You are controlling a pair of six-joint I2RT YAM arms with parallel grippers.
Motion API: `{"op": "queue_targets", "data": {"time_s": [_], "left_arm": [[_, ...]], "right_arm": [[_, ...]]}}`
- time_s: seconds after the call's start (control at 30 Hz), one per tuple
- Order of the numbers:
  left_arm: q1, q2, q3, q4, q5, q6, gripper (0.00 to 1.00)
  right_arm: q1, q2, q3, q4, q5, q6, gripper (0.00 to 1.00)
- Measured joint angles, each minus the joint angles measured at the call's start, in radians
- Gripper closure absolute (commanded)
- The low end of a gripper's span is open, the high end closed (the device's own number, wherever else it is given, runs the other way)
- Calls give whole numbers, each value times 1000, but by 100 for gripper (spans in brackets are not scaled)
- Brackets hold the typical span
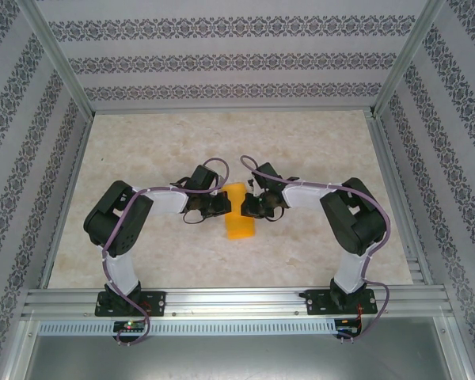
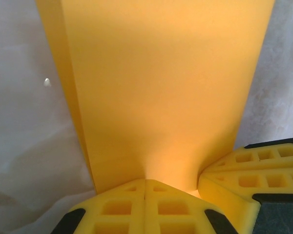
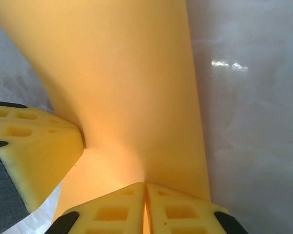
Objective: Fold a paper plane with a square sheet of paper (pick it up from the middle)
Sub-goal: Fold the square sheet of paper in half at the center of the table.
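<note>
The orange sheet of paper (image 1: 239, 222) stands folded over as a narrow rectangle at the table's middle, held between both grippers. Its outline is rectangular, with no pointed dart form. My left gripper (image 1: 220, 204) is shut on its left side and my right gripper (image 1: 252, 207) is still closing on its right side. In the left wrist view the sheet (image 2: 161, 87) rises from my left gripper (image 2: 145, 181), whose pads meet on its lower edge; the right gripper's fingers (image 2: 254, 170) press in beside it. In the right wrist view the sheet (image 3: 122, 78) runs up from my right gripper (image 3: 146, 185), with the left gripper's fingers (image 3: 34, 146) alongside.
The pale marbled table (image 1: 222, 142) is ringed by patterned walls (image 1: 222, 63) and aluminium posts. A metal rail (image 1: 237, 301) carrying both arm bases runs along the near edge. Bare tabletop lies behind and to both sides of the arms.
</note>
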Motion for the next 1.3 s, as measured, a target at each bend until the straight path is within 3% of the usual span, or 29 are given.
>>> {"op": "queue_targets", "data": {"time_s": [0.4,0.87,1.1,1.3], "left_arm": [[-6,2,0,7,-5,0,100],[-8,2,0,8,-8,0,100],[-21,6,0,25,-10,-1,100],[-22,6,0,26,-11,-1,100]], "right_arm": [[-24,-127,-97,58,-56,-21,88],[9,-69,-165,190,-99,8,93],[-16,-195,-354,308,-104,32,93],[-23,-306,-428,244,-105,37,91]]}}
